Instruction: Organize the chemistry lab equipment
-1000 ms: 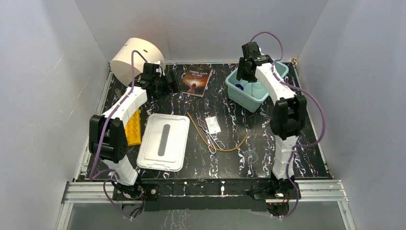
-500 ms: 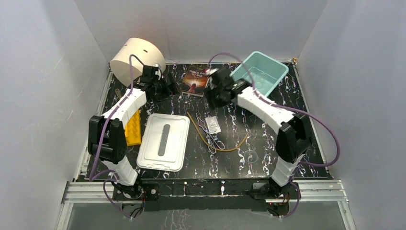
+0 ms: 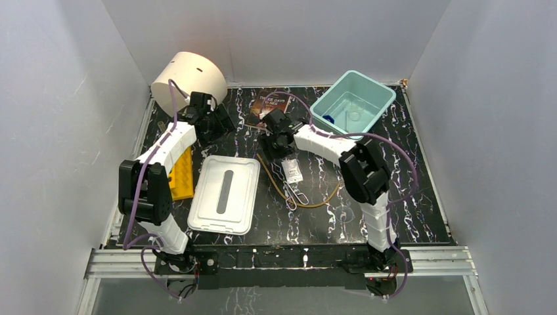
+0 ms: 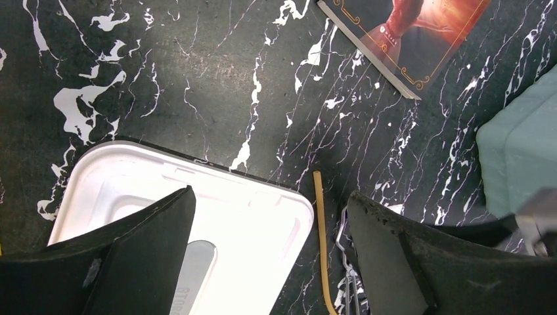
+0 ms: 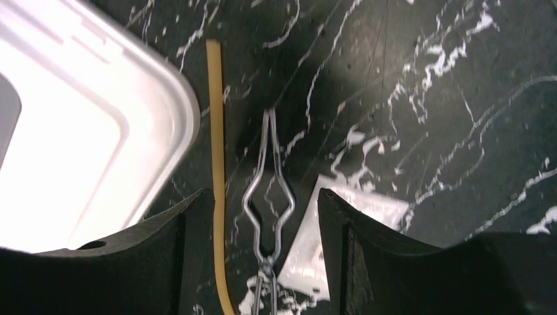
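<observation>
The bench [image 3: 407, 197] is black stone-look with white veins running across it. It is boxed in by plain white walls [image 3: 72, 131] on three sides, with a bare metal rail [image 3: 289, 259] along the near edge. A cream cylinder [image 3: 189, 77] stands in the far left corner, and a yellow block [image 3: 184, 172] lies half under the left arm.

A white lid [image 3: 224, 194] lies flat, left of centre. Its grey handle strip carries raised letters beginning "STOR"; the rest is cut off in the left wrist view. The book [image 3: 272, 104] at the back has gold title lettering, partly covered by the right arm but readable as "THREE DAYS TO SEE". The packet [image 3: 293, 172] has dark print, too small to read.

The tongs [image 3: 289, 184], packet and tan tubing [image 3: 309, 200] lie together mid-bench, just right of the lid. A clear glass [image 3: 345, 213] sits near the right arm's base. The teal bin [image 3: 384, 98] at the far right holds the blue-ended tube [image 3: 328, 119] and a clear dish [image 3: 355, 115].

The left fingers [image 4: 144, 256] are spread wide and hold nothing, above the lid's far corner. The right fingers [image 5: 368, 249] are also apart and hold nothing. In the right wrist view the tongs' tip lies between them, with the tubing beside the left one and the packet beside the right. Whether they touch the bench cannot be told.
</observation>
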